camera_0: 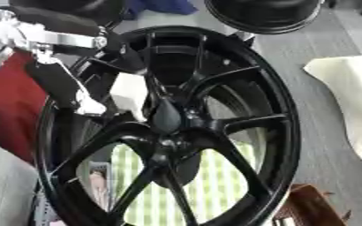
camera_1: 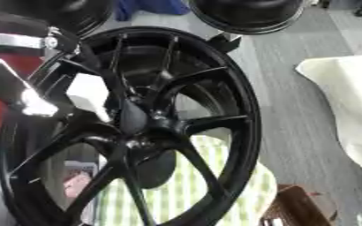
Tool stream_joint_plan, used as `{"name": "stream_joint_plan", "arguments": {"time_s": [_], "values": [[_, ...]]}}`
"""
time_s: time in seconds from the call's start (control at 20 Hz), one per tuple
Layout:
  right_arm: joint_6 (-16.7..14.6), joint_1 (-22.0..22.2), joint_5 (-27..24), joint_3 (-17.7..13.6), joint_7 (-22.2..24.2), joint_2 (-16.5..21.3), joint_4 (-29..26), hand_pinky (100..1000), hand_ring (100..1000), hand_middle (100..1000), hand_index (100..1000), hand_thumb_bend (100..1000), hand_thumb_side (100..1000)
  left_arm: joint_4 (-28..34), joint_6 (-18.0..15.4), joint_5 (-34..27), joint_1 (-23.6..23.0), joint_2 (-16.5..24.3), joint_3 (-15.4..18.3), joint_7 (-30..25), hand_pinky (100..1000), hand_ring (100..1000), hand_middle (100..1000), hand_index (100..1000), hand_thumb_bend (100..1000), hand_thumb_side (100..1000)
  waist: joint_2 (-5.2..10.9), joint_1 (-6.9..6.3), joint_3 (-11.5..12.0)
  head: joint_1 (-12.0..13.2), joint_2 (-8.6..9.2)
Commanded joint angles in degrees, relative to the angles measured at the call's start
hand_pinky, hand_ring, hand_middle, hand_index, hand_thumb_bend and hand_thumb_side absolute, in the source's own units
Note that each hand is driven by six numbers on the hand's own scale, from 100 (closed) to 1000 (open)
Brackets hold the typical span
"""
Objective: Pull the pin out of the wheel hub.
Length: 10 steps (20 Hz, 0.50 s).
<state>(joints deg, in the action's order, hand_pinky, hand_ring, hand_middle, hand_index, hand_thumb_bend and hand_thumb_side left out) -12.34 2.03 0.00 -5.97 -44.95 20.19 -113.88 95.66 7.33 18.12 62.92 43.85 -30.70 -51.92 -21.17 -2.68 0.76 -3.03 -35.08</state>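
Grey floor behind black wheel hub. Left hand reaches the spokes; grip state indiscernible. Pin not identifiable. Next: locate pin, pinch it.

Both eye views look down from the head, super close on the black wheel, which fills both frames, shifted left in the right eye's.

- It looks like a workshop or robot test space rather than a home.
- A bare black wheel rim lies roughly flat, face up.
- Grey floor lies beyond it, with a green-checked cloth behind the spokes.
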Motion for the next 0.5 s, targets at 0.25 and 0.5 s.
{"name": "stream_joint_plan", "arguments": {"time_s": [0.25,0.5], "values": [[0.34,-0.49,-0.28,-0.01,-0.1,0.23,-0.71,529,608,551,555,222,324,-0.75,-0.38,-1.58,0.86,0.12,1.19,0.14,905,840,772,865,249,299,0.68,-0.01,-0.22,0.42,0.91],[0.58,-0.7,-0.48,0.01,-0.23,0.1,-0.71,529,608,551,555,221,324,-1.02,-1.19,-3.67,0.91,-0.14,0.53,-0.04,899,817,735,848,246,301,0.54,-0.11,-0.35,0.5,1.02]]}}
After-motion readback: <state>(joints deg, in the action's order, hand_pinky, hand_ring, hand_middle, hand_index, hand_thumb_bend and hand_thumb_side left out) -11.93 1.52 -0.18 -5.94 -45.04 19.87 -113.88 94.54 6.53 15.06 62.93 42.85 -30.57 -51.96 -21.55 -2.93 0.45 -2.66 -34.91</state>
